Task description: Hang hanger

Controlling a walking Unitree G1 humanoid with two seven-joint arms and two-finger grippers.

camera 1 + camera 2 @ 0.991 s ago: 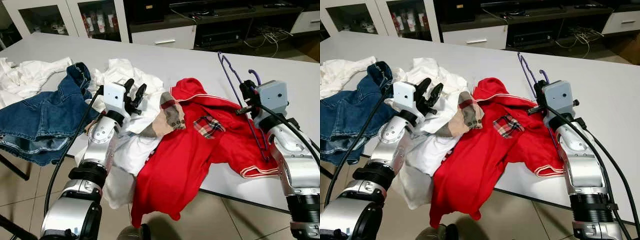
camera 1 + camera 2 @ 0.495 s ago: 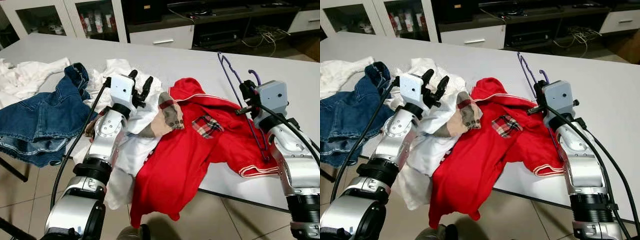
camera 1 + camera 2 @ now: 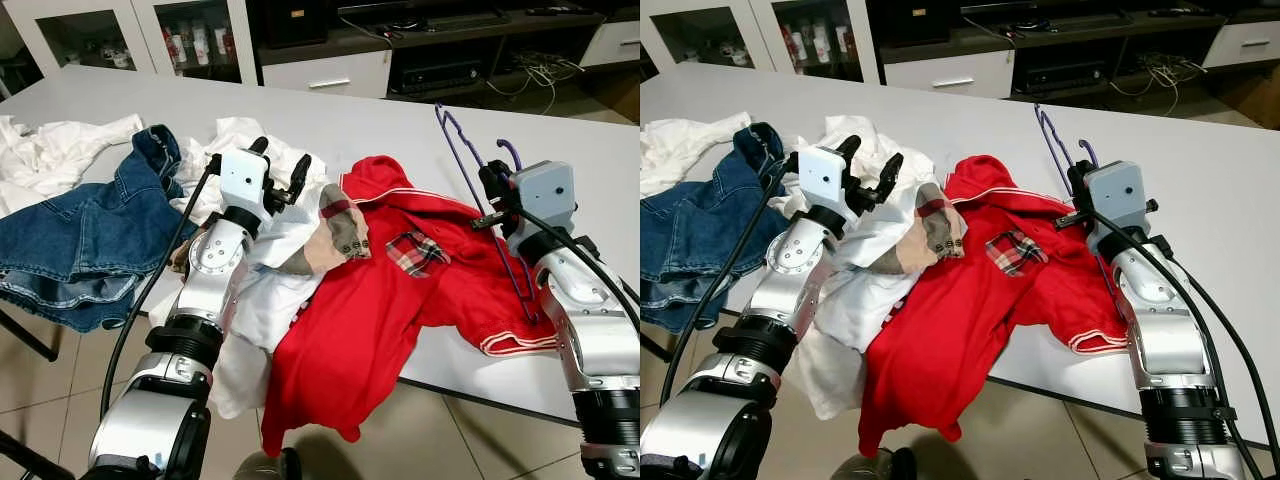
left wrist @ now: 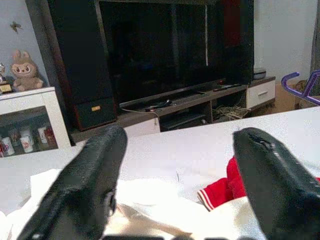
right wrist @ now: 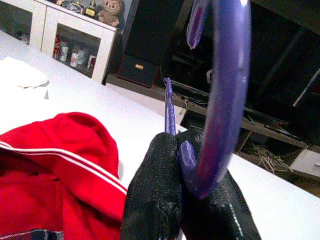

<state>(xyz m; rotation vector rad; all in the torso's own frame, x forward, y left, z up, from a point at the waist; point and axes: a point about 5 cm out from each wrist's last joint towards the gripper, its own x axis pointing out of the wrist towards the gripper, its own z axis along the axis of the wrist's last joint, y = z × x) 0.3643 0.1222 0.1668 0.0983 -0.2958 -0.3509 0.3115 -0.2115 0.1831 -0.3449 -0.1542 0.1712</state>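
On the right, we see the right gripper [image 3: 497,192] clamped at the neck of the purple hanger [image 3: 468,162], held tilted above the red shirt [image 3: 400,290]. We judge its lower bar may snag the cloth. Our left gripper [image 3: 280,172], fingers apart, hovers raised over the white garments [image 3: 265,290].

White table [image 3: 360,125]: red shirt [image 3: 370,310], jeans [image 3: 90,235], white clothes [image 3: 55,150] heaped
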